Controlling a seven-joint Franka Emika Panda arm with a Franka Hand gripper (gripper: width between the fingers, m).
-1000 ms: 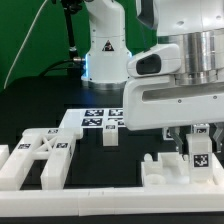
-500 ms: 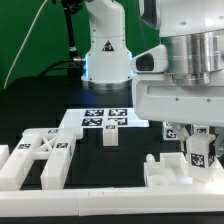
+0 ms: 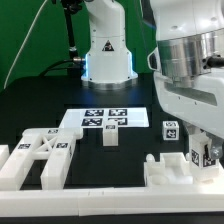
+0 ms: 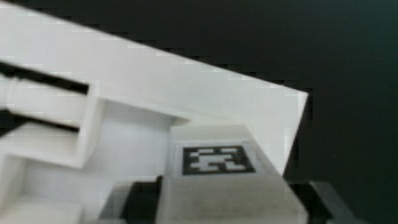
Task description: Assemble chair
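Note:
My gripper (image 3: 204, 148) is at the exterior view's right, shut on a white tagged chair leg (image 3: 203, 157) that it holds upright in a blocky white chair piece (image 3: 168, 173). In the wrist view the leg (image 4: 217, 160) sits between the two dark fingers (image 4: 135, 202), and my gripper (image 4: 222, 198) is above a wide white slab (image 4: 160, 80). A cross-braced chair piece (image 3: 42, 155) lies at the left. A small white block (image 3: 110, 137) and a small tagged block (image 3: 169, 129) stand on the black table.
The marker board (image 3: 104, 118) lies in the middle, in front of the robot base (image 3: 105, 55). A long white border rail (image 3: 90, 205) runs along the front edge. The arm's big white body (image 3: 195, 70) hides the back right.
My gripper has turned with the leg in it. The other pieces have not moved.

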